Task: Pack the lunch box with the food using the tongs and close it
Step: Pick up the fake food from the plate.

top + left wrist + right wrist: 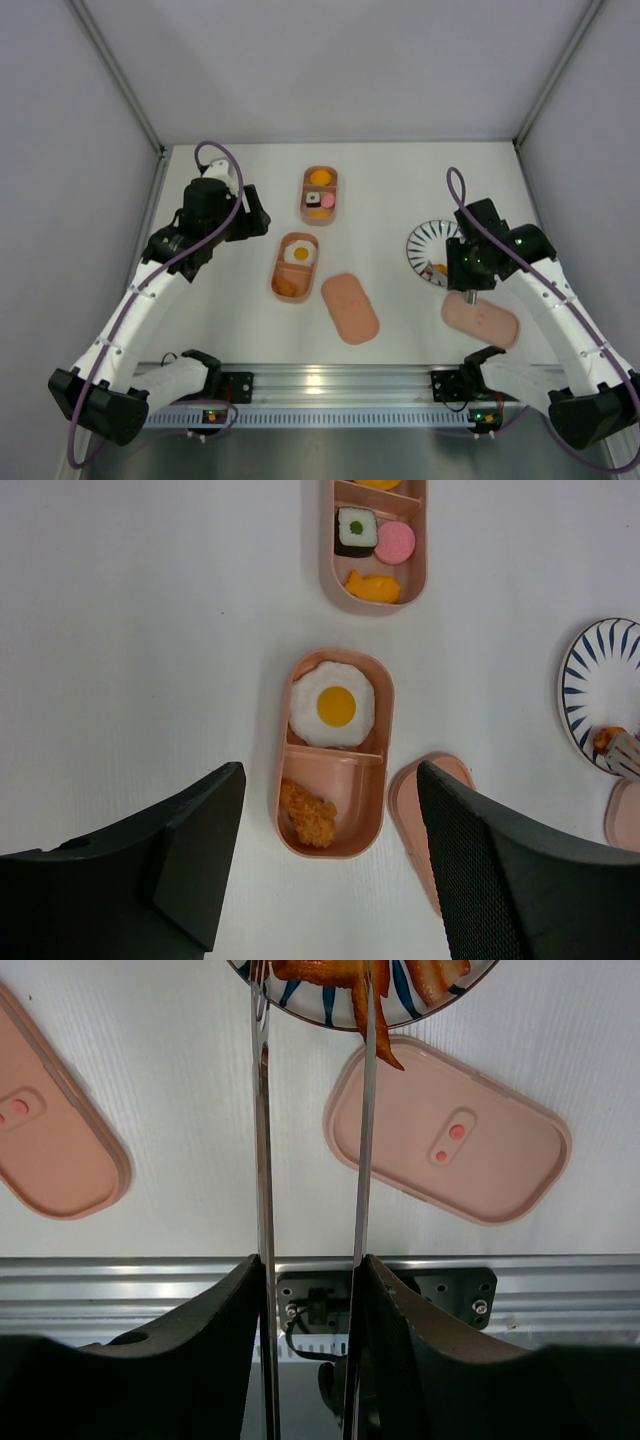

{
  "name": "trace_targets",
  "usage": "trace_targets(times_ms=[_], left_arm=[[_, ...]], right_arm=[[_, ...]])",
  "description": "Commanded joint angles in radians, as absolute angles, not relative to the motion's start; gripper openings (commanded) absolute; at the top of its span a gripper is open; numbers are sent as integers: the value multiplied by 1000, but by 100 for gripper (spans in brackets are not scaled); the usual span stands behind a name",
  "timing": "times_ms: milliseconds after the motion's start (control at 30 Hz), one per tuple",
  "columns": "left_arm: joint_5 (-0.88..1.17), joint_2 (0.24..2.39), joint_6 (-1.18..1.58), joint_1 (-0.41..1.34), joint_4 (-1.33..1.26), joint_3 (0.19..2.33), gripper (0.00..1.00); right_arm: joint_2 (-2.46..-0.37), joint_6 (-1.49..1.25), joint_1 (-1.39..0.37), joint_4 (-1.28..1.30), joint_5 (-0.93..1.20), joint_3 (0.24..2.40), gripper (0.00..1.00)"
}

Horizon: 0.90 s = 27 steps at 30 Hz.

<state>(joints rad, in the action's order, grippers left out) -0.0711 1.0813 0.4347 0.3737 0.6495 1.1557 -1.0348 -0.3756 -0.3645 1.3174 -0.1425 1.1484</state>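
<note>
White table (pixel 400 190) bears salmon-pink oval lunch box (pixel 352 785) holding fried egg (pixel 333 704).

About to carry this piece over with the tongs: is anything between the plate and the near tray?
Nothing visible blocks the tongs. Bare table lies between the striped plate and the near tray. One flat lid lies just nearer than that line, and the left gripper hovers open, left of the trays.
</note>
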Motion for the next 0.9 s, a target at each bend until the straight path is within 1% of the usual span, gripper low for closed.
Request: trace_targets(times_ms=[0, 467, 867], left_arm=[[-57, 1055, 425, 365, 598, 1164, 75], [-55, 1058, 426, 364, 597, 1169, 75], [-54, 1066, 430, 364, 594, 1175, 75]], right_arm=[[-1049, -365, -371, 1355, -169, 1177, 43], [-1098, -365, -374, 1299, -216, 1166, 43], [-1127, -390, -376, 1175, -203, 1178, 43]])
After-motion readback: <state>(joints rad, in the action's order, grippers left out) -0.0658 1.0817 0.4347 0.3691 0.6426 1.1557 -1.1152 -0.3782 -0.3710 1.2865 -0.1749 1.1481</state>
